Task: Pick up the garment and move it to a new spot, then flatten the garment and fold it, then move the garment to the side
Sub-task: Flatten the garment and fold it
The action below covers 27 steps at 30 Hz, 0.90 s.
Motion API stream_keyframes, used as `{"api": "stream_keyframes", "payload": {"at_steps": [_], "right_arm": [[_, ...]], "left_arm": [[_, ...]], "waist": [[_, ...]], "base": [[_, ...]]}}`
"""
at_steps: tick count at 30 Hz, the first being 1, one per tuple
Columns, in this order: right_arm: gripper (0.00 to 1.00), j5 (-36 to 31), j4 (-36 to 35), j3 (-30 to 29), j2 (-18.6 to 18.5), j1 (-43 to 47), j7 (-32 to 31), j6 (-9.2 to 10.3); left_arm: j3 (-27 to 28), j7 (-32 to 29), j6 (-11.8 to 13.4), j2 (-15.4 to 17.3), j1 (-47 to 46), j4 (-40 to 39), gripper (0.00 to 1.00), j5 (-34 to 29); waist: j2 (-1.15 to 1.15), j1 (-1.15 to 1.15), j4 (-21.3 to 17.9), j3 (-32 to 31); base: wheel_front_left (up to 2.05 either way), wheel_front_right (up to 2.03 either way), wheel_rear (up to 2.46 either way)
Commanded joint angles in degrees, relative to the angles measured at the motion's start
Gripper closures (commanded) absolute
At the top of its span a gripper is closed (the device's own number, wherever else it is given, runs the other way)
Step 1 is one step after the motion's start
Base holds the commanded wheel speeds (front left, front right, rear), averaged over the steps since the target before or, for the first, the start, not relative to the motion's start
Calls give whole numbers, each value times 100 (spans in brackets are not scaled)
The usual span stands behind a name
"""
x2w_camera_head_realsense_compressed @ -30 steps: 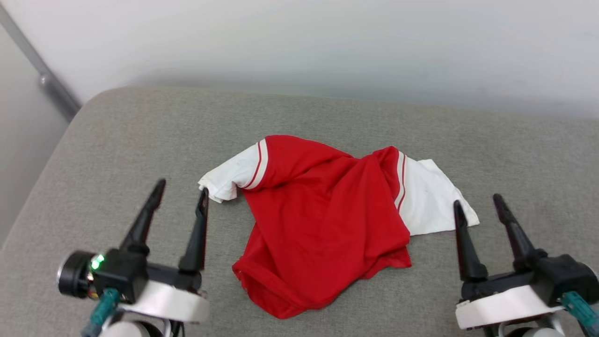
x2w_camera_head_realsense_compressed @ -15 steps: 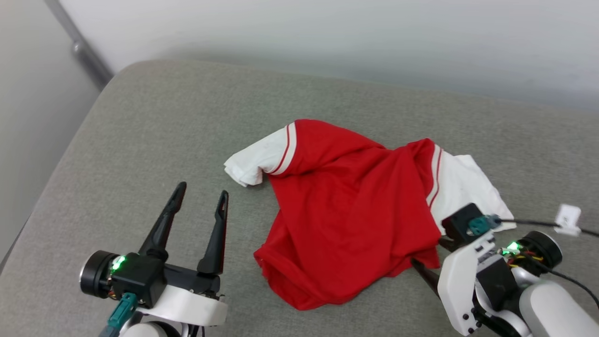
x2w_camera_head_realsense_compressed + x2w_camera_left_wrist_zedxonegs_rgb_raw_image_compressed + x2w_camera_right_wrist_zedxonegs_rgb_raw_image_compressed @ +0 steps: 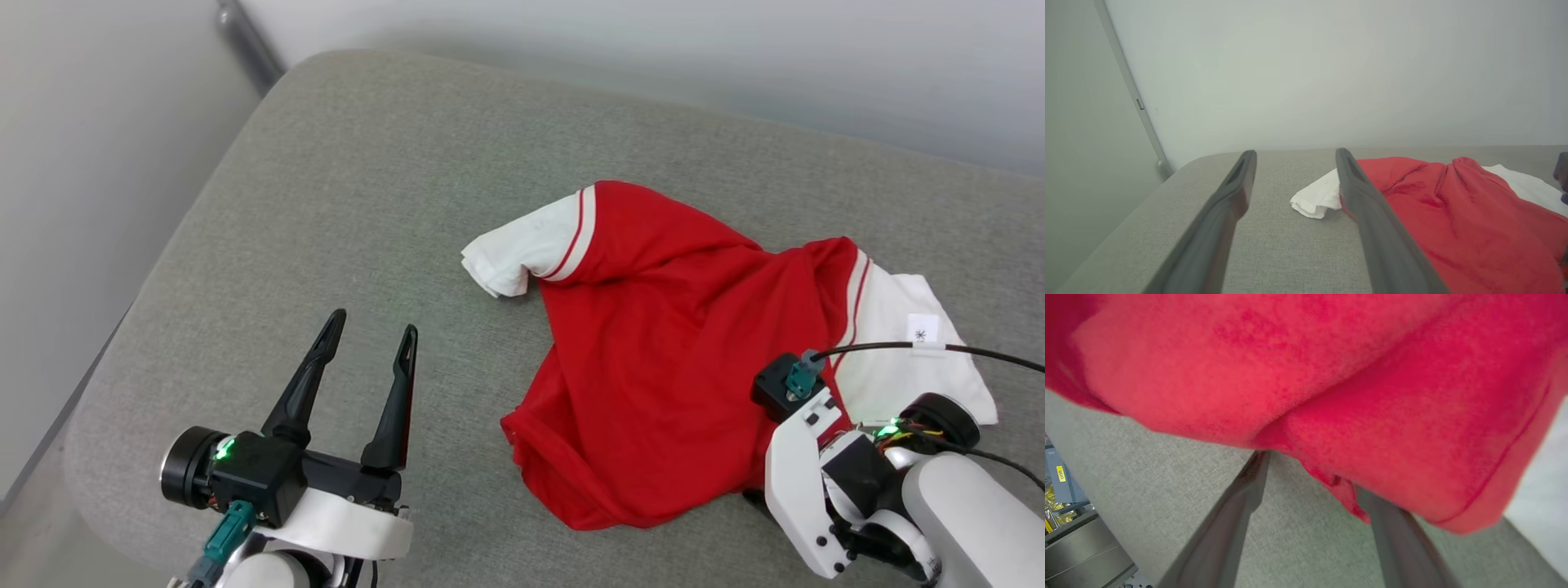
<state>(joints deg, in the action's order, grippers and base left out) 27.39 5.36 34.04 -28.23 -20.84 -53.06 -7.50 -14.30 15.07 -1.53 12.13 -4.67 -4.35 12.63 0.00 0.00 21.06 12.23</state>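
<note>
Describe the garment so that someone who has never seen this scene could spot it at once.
A grey cushion lies before a pale wall. Right of the cushion's middle lies the T-shirt, crumpled. It is the one bright red thing there, with white short sleeves and red-and-white stripes at the seams.

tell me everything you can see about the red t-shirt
The T-shirt is soft red knit fabric with white short sleeves, each joined by red-and-white stripes. It lies crumpled, not flat, on the grey cushion, its body bunched in folds and its hem toward the robot. One sleeve is curled up at the left; the other lies spread at the right. The open right gripper has its fingertips tucked under the near hem edge. The left gripper, also open, stands apart from it.
</note>
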Motion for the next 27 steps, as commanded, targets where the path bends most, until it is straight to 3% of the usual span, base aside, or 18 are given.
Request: {"api": "stream_keyframes", "payload": {"at_steps": [1, 6, 7, 8, 18, 27], "right_arm": [[0, 104, 283, 146, -57, 61, -97, 2], [4, 136, 669, 391, -211, 122, -28, 6], [87, 175, 720, 412, -213, 143, -2, 6], [100, 206, 749, 428, -224, 156, 34, 6], [100, 479, 477, 392, -625, 481, 71, 3], [100, 641, -257, -400, -1184, 1551, -292, 4]], "left_arm": [[77, 14, -58, -70, -48, 30, 0, -51], [194, 14, -189, -214, -53, 57, 0, -150], [213, 14, -202, -247, -45, 66, 0, -169], [237, 14, -227, -275, -38, 74, 0, -193], [478, 14, -348, -326, 148, 207, 0, -347], [656, 14, -437, -260, 455, 247, 0, -401]], "waist": [[0, 0, 118, 86], [0, 0, 186, 159], [0, 0, 189, 169], [0, 0, 187, 177], [0, 0, -167, -172], [0, 0, -667, -709]], "base": [[0, 0, 0], [0, 0, 0], [0, 0, 0], [0, 0, 0], [0, 0, 0], [0, 0, 0]]}}
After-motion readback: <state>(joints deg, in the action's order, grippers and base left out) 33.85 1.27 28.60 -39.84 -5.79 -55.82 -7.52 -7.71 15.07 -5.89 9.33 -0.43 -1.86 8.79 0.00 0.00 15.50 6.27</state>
